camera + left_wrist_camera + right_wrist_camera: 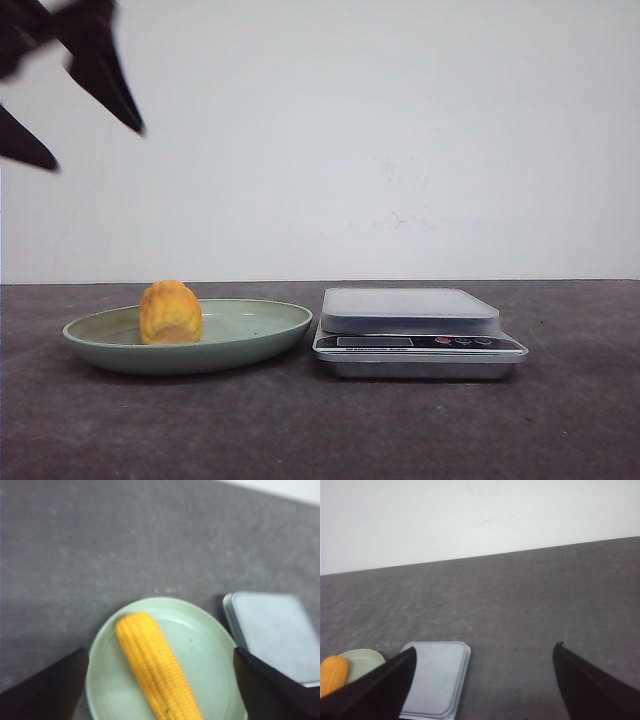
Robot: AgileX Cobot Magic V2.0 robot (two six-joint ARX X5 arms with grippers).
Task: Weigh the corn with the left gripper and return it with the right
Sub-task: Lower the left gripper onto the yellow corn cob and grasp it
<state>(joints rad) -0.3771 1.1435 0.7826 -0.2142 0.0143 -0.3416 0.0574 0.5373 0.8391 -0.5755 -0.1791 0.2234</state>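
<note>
An orange-yellow corn cob with kernel rows lies on the pale green plate, left of the scale. My left gripper hangs open high above the plate's left side, touching nothing. In the left wrist view the corn lies lengthwise on the plate, far below the open left gripper and between its fingers. My right gripper is open and empty above the table, to the right of the scale. The front view does not show the right gripper.
The silver scale has a flat pale platform and a display and buttons on its front. Plate and scale stand side by side, nearly touching, on a dark grey table. A white wall rises behind.
</note>
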